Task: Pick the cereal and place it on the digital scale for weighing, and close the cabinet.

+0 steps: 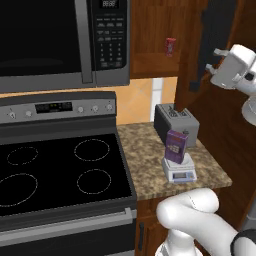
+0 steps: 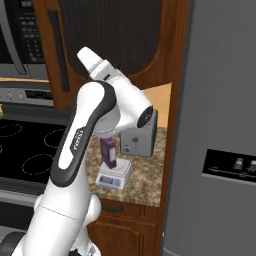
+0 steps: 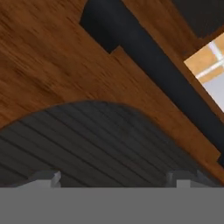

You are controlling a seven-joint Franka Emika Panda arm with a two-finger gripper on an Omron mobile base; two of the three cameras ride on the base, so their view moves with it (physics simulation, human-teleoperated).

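The gripper [image 3: 113, 177] is seen at the bottom of the hand view, its two finger tips set wide apart with nothing clamped between them, pressed close against the dark-panelled door [image 3: 87, 140] of the cabinet. The black bar handle [image 3: 153, 70] is shown running diagonally from the top centre toward the right edge of that view, above the tips.

In the left base view, the hand [image 1: 234, 67] is pictured at the upper right, held against the open cabinet door [image 1: 192, 55], which stands swung out from the cabinet [image 1: 150, 30]. A small red can [image 1: 170, 46] is seen on the shelf inside.

The cereal [image 1: 176, 146], a purple box, is shown standing upright on the digital scale [image 1: 179, 170] at the centre right of that view, tilted slightly in the frame. The scale rests on the speckled counter [image 1: 145, 160], just in front of the grey two-slot toaster [image 1: 175, 121]. A black cooktop [image 1: 55, 170] is seen at the lower left and a microwave [image 1: 60, 40] at the upper left.

In the right base view, the cereal [image 2: 109, 152] and scale [image 2: 114, 177] are partly hidden behind the white arm [image 2: 85, 135], with a grey refrigerator [image 2: 220, 125] occupying the right side.
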